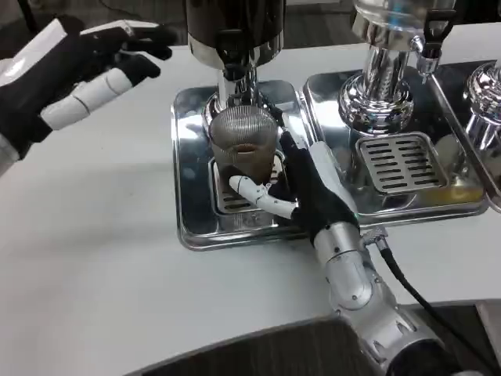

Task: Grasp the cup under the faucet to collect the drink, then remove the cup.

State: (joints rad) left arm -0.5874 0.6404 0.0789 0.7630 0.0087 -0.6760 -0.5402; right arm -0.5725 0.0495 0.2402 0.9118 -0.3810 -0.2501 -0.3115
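head view: white surface [102, 258] carries steel drip trays, the nearer tray [192, 227] under a dispenser [235, 27] with its faucet [235, 66]. the cup [244, 145], ribbed and clear with dark drink in it, stands on the tray's grate directly below the faucet. right robot hand [301, 184] is open around the cup from its right side, not yet grasping it. left robot hand [78, 74] hovers released near the dispenser. risk: lifting out too fast or tilted could slosh the drink, or the rim could clip the faucet.
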